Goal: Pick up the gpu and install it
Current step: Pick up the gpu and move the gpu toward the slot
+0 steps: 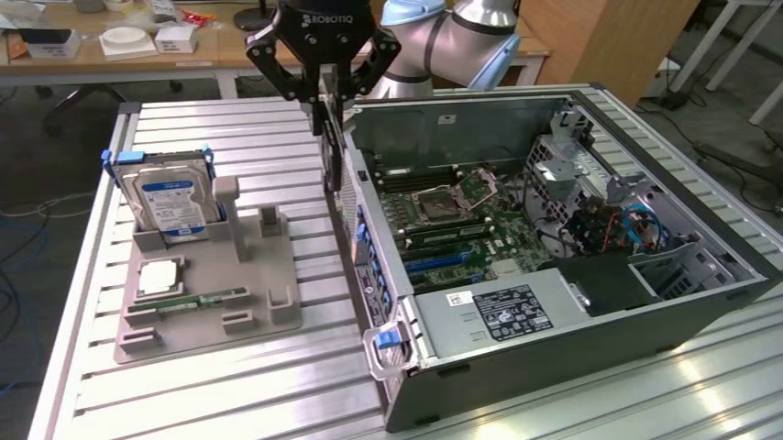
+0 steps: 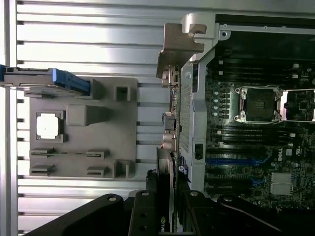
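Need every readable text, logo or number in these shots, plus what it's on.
"ROBOTIQ": on the gripper, whose jaws clamp the gpu.
"DELL", turned sideways: on the motherboard.
Eye-shaped logo, with the letters "nvi": on the gpu's edge in the wrist view.
Hard drive label and power supply label: print too small to read.

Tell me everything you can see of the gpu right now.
The gpu is a thin, flat, dark circuit card, seen edge-on. It hangs upright with its top edge clamped in the gripper, above the slatted metal table. It is close beside the outer wall of the open computer case. Whether it touches that wall cannot be told.
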You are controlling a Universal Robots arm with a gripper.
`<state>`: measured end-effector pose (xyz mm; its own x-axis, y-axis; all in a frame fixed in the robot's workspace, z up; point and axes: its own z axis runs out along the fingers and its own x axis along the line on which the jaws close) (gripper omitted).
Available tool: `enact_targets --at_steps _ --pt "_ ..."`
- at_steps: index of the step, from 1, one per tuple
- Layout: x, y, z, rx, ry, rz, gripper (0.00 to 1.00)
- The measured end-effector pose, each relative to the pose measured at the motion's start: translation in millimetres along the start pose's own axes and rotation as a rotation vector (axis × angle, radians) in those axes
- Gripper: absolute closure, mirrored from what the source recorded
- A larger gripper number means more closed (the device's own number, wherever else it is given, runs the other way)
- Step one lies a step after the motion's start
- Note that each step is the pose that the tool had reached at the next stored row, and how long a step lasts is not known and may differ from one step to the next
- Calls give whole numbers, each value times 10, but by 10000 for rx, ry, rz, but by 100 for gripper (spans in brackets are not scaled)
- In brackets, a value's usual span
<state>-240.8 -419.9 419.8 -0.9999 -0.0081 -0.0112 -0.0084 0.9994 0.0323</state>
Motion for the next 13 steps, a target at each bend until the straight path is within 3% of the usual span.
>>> enact_targets --at_steps 13 --pt "-148 -2 19 0 0 0 74"
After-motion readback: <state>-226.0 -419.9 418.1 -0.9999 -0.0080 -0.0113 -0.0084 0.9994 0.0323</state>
